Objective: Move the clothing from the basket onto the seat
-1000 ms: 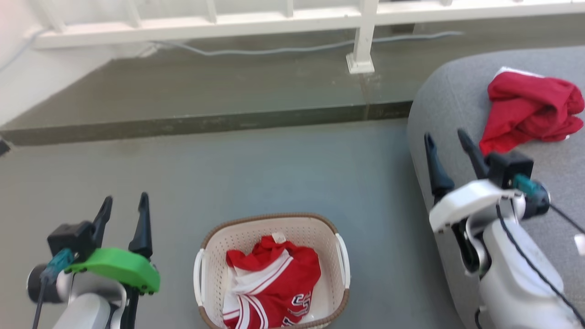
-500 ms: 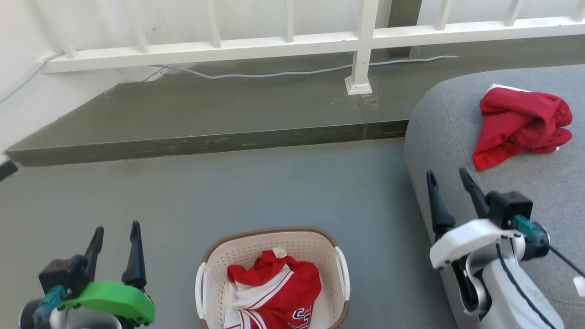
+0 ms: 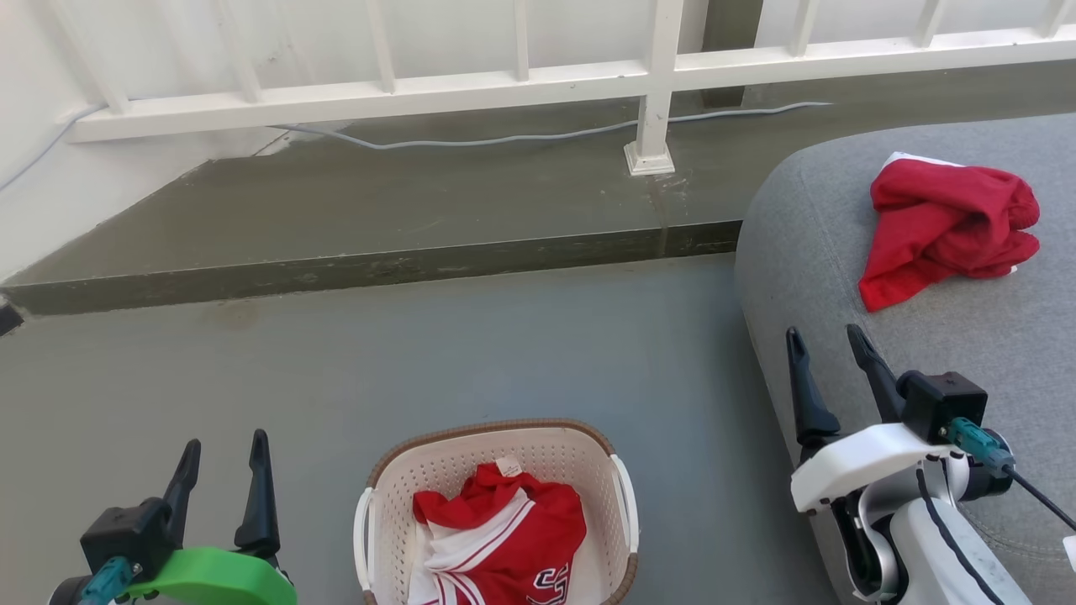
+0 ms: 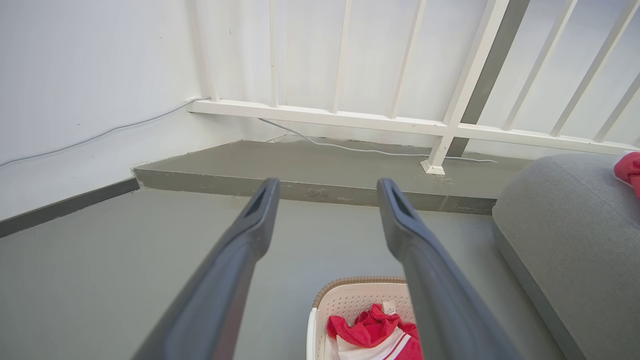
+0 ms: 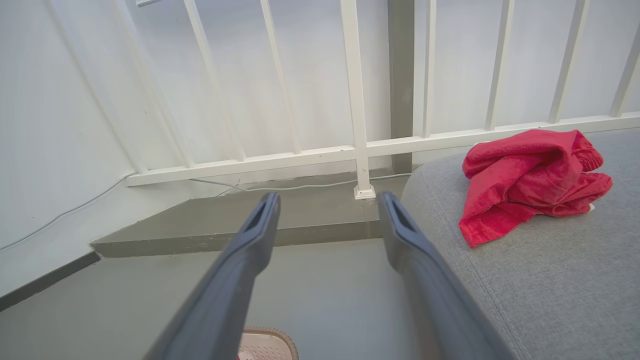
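Jersey (image 3: 504, 538): red with white trim, bunched in the basket (image 3: 496, 427), not yet moved
Plain red garment (image 3: 946, 218): crumpled on the seat (image 3: 841, 252), already delivered
Right gripper (image 3: 824, 332): fingers spread and empty, at the seat's rounded edge, well apart from the plain red garment
Left gripper (image 3: 224, 441): fingers spread and empty, left of the basket
Change: both grippers have drawn back toward the robot; the head camera also shifted, so the garments have not moved
Meaning: probably half done, with the jersey to fetch next
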{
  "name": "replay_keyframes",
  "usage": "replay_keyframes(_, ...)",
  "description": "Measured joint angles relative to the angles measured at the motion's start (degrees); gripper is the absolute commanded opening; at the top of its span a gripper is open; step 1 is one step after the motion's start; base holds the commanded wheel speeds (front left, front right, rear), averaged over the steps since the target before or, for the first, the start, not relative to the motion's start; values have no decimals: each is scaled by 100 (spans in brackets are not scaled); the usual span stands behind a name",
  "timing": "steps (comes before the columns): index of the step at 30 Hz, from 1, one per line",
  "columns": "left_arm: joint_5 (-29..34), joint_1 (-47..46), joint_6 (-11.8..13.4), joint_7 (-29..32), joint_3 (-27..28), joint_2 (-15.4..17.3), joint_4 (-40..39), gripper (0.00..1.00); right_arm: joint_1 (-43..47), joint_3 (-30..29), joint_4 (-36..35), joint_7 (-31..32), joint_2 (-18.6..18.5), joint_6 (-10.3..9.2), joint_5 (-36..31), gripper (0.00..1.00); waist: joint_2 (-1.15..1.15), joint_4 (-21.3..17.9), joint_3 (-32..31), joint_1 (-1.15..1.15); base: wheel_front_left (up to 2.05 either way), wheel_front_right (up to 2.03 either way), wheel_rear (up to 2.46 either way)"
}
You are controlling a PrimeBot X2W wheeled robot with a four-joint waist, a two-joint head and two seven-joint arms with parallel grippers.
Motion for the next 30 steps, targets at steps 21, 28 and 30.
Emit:
replay_keyframes(21, 104, 255, 1, 0, 120, -83, -307, 100, 286, -25, -548, 277, -98, -100, 8, 100, 0, -34, 69, 0, 0, 0, 0)
replay_keyframes(28, 136, 276, 1, 0, 131, -94, -350, 100, 294, -51, -711, 336, -107, -107, 8, 100, 0, -44, 110, 0, 0, 0, 0)
replay_keyframes(30, 144, 279, 1, 1, 135, -96, -376, 100, 305, -62, -754, 353, -114, -107, 8, 100, 0, -46, 126, 0, 0, 0, 0)
